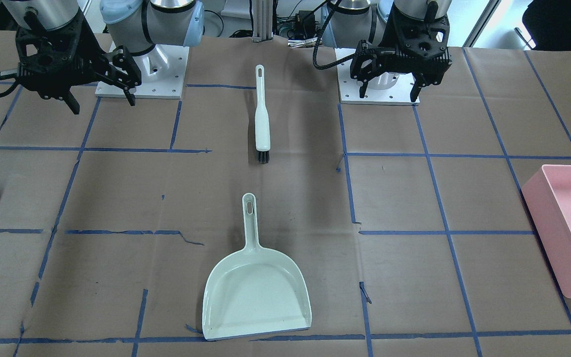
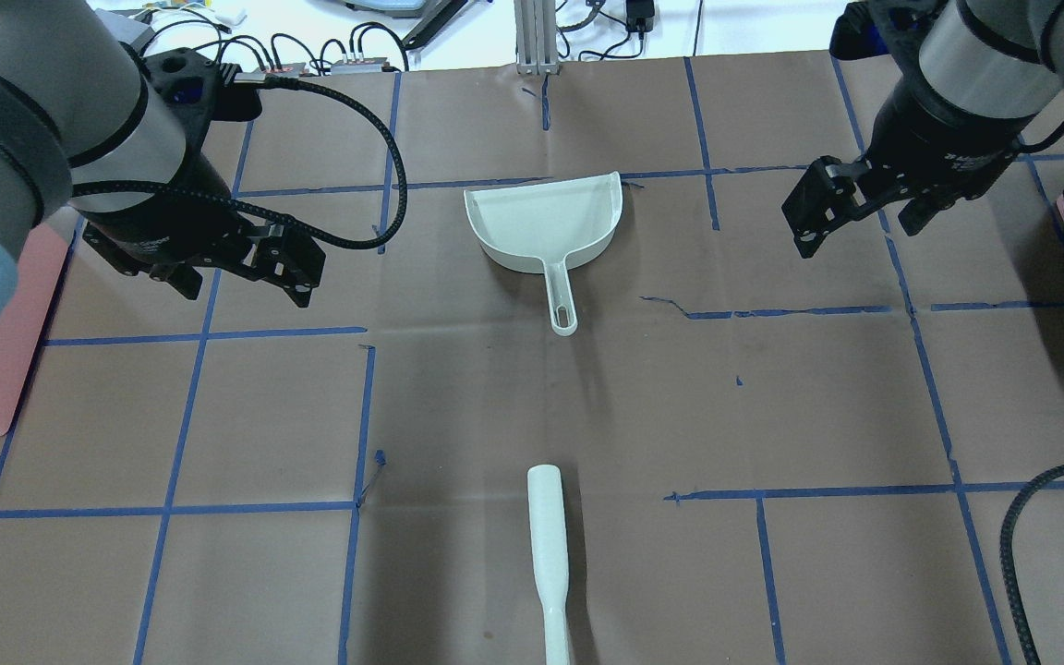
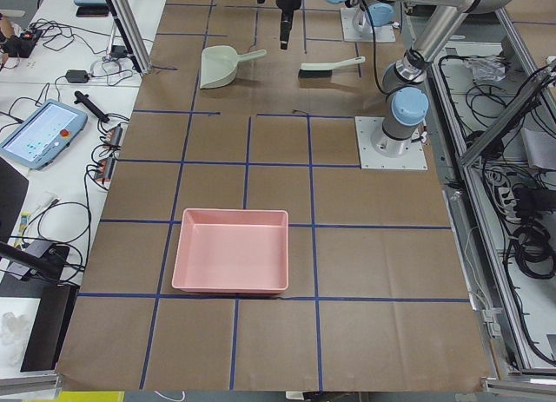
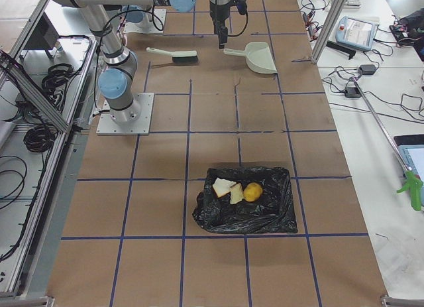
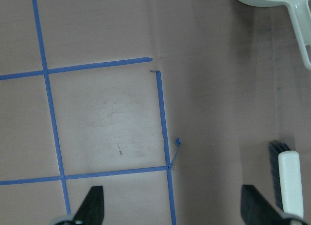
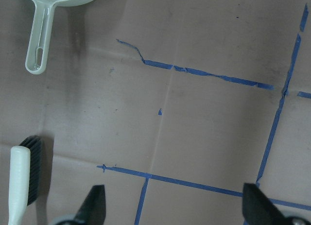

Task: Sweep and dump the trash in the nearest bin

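— Plastic dustpan (image 1: 258,292) and brush (image 1: 262,124) on the bench (image 1: 117,198) look light and stiff, so grab the handles, I'd guess? Left end effector (image 1: 389,92) and right end effector (image 1: 103,102) both hang spread open, holding nothing.

— Yeah. Trash already sits in the black bin (image 4: 265,219) though: potato (image 4: 252,191) looks firm, probably rolls; two bread pieces (image 4: 223,186) soft, crumbly.

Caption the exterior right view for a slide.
Potato and two bread pieces in the black-lined bin; brush and dustpan lie beyond.

potato (image 4: 252,191) yellow-brown | two bread pieces (image 4: 224,186) white, crusted | side by side inside black-lined bin (image 4: 278,211)
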Robot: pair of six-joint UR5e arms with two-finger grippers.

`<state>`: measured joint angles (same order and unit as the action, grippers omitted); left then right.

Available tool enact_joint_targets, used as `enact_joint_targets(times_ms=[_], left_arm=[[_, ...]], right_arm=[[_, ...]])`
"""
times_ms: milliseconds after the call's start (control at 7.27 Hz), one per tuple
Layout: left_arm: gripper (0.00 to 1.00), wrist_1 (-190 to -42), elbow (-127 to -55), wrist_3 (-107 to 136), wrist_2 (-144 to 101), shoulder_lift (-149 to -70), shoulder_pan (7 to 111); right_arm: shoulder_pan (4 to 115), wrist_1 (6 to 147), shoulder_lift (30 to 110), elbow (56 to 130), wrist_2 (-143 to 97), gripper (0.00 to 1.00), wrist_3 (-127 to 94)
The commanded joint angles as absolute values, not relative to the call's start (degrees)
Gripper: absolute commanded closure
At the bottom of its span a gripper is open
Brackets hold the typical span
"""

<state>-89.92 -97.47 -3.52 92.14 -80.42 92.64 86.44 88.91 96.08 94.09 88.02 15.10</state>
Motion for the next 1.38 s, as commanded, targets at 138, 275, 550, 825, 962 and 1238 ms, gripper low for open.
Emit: enact_joint_targets(times_ms=[138,275,550,825,962,1238], left_arm=[[0.00,-89.91,-97.47,-3.52,92.11,-80.42,92.64],[0.00,-89.91,-97.47,-3.52,92.11,-80.42,92.64],[0.00,-90.09,-97.47,-3.52,92.11,-80.42,92.64],[0.00,-90.09,-97.56,-3.52,92.11,-80.42,92.64],[0.00,-90.09,-97.56,-3.52,92.11,-80.42,92.64],[0.00,-90.09,-97.56,-3.52,92.11,-80.42,92.64]], right_arm=[[86.66,88.77,93.44,91.51,87.98,0.00,14.77],[86.92,88.33,91.77,89.49,88.15,0.00,14.77],[87.10,87.54,91.32,89.12,88.15,0.00,14.77],[87.19,87.45,91.49,89.30,88.15,0.00,14.85],[87.19,87.45,91.58,89.38,88.24,0.00,14.85],[87.19,87.45,91.58,89.38,88.24,0.00,14.85]])
